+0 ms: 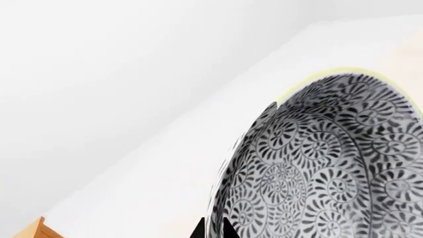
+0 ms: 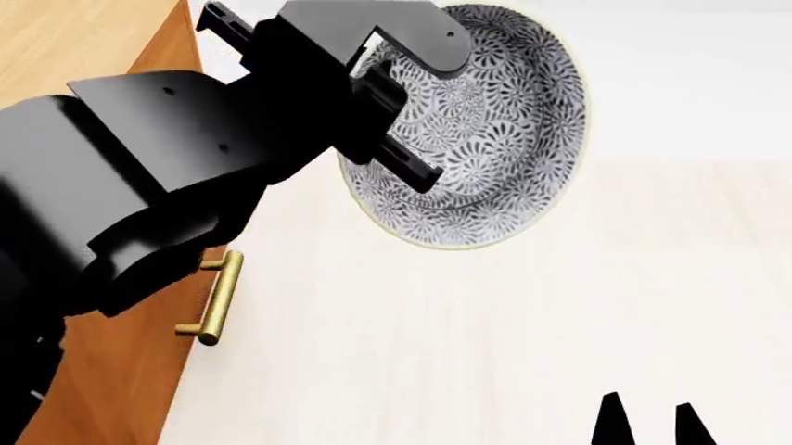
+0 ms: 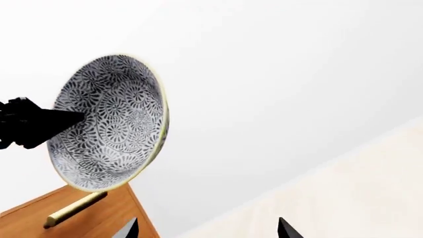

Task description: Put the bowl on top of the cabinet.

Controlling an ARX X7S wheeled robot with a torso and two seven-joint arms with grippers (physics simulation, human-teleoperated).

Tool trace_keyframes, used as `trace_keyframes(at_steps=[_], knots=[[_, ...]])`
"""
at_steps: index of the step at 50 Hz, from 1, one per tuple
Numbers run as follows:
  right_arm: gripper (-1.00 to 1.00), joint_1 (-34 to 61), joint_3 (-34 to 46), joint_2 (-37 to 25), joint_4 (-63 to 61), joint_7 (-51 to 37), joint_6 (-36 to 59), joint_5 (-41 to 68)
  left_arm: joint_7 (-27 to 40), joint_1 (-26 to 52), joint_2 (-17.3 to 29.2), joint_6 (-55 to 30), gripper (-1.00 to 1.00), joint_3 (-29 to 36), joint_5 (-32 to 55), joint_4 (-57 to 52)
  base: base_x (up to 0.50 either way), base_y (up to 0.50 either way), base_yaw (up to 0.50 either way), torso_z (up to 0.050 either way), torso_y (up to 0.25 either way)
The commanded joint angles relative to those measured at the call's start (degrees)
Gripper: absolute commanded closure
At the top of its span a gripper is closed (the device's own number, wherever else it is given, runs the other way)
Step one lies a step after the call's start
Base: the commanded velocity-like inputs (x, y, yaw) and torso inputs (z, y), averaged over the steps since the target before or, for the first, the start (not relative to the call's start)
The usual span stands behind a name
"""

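Observation:
The bowl (image 2: 495, 120), white with a dense dark floral pattern and a pale rim, hangs in the air tipped on its edge. My left gripper (image 2: 399, 159) is shut on its rim beside the cabinet (image 2: 118, 371). In the left wrist view the rim runs between that gripper's (image 1: 213, 231) two dark fingertips, and the bowl (image 1: 330, 163) fills the lower right of the frame. The right wrist view shows the bowl (image 3: 109, 124) above the orange-brown cabinet (image 3: 99, 223). My right gripper (image 3: 206, 229) is open and holds nothing. It sits low in the head view (image 2: 648, 422), apart from the bowl.
A brass bar handle (image 2: 217, 298) sticks out of the cabinet front, below the left arm. The cabinet's lighter wood top (image 2: 62, 37) lies at the far left. A pale floor (image 2: 495, 352) spreads under both arms, with a white wall (image 3: 278, 74) behind.

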State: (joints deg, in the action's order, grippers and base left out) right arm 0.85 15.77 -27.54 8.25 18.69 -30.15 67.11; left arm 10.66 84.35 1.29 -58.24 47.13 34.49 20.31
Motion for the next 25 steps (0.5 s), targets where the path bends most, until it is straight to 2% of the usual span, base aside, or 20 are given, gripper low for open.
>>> trace_keyframes(at_steps=[1,13,25], knots=[[-1.00,0.0,-0.1,0.0,0.1,0.4,-0.1,-0.2,0.6,11.9,-1.2,4.0,1.00,5.2,15.0,15.9,0.00,0.00,0.00,0.000,0.000],[-1.00,-0.4,-0.3,-0.1,-0.6,0.3,-0.2,-0.2,-0.2,18.2,-1.1,3.1,1.00,3.9,24.2,23.8,0.00,0.00,0.00,0.000,0.000],[-1.00,-1.0,-0.5,-0.3,-1.4,0.0,-0.4,-0.5,2.1,26.0,-1.2,7.7,1.00,14.9,42.7,38.0,0.00,0.00,0.00,0.000,0.000]])
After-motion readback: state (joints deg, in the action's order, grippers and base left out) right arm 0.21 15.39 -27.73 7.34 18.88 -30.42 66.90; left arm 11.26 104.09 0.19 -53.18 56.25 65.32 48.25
